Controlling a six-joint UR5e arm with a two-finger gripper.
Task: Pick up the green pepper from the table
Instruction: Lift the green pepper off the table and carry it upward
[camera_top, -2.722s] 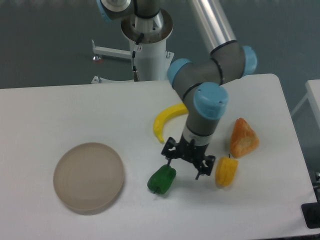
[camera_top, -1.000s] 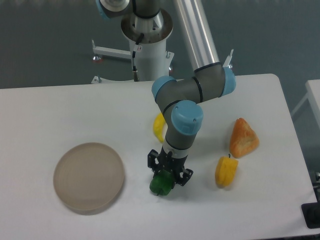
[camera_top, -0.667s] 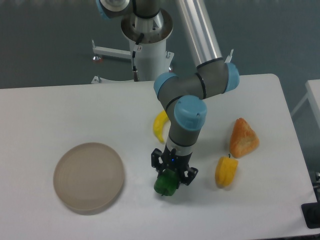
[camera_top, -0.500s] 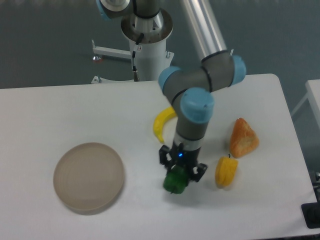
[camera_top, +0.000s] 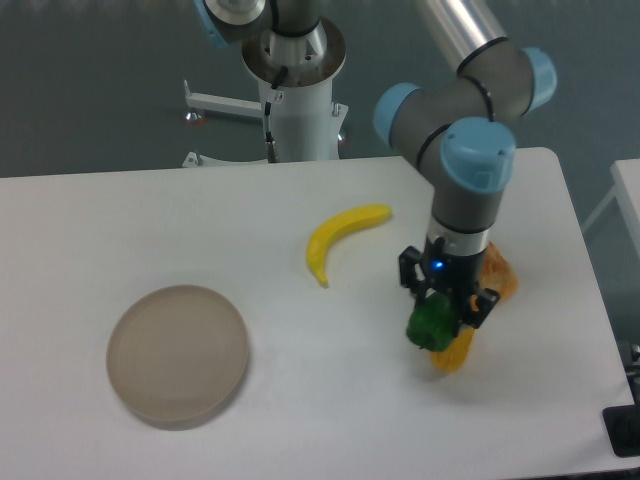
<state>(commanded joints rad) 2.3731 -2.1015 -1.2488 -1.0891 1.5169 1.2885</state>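
My gripper (camera_top: 438, 318) is shut on the green pepper (camera_top: 431, 324), a small glossy dark-green lobed pepper. It holds the pepper above the white table (camera_top: 150, 220), at the right side, over the yellow pepper (camera_top: 452, 350). The pepper hangs below the black fingers, which clamp its top from both sides.
A yellow banana (camera_top: 338, 236) lies mid-table. A round beige plate (camera_top: 177, 353) sits at the front left. An orange wedge-shaped object (camera_top: 500, 275) lies behind my wrist at the right. The arm's base post (camera_top: 295, 95) stands at the back edge.
My gripper closed on the green pepper, lifted it off the table and carried it to the right, from beside the plate side to above the yellow pepper.
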